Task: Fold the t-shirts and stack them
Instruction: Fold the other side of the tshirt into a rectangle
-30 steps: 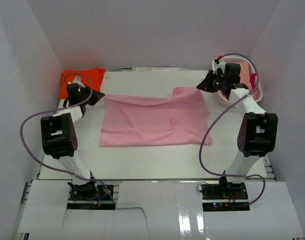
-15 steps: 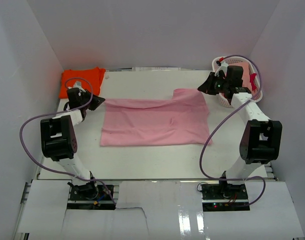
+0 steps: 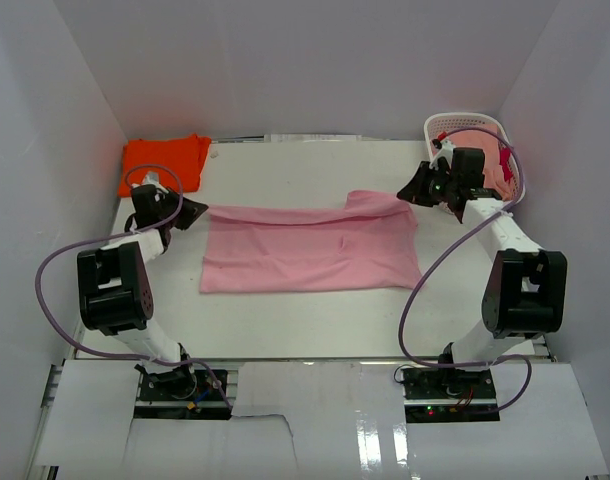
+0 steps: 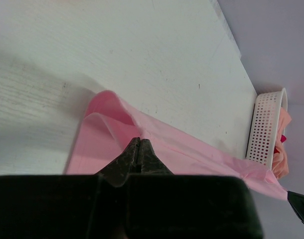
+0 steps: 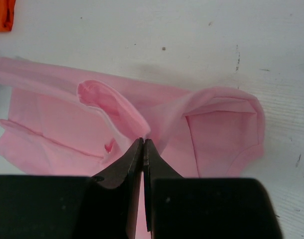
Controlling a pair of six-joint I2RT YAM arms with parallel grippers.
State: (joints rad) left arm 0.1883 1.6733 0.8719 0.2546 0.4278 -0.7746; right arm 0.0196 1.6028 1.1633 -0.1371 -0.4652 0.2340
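The light pink soft cloth t-shirt [image 3: 310, 250] lies spread mid-table, its far edge raised at both ends. The left gripper [image 3: 192, 212] and right gripper [image 3: 409, 190] each pinch that edge, fingers clamped together on cloth. The bright orange folded t-shirt [image 3: 165, 160] sits at the white table's [image 3: 305, 320] far-left corner.

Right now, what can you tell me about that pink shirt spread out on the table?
The light pink t-shirt is plain soft cloth, spread wide across the middle of the white table. Its near part lies flat; its far edge is lifted and stretched between the left gripper and the right gripper, each shut on a far corner. The cloth curls into loose folds beside both pinches.
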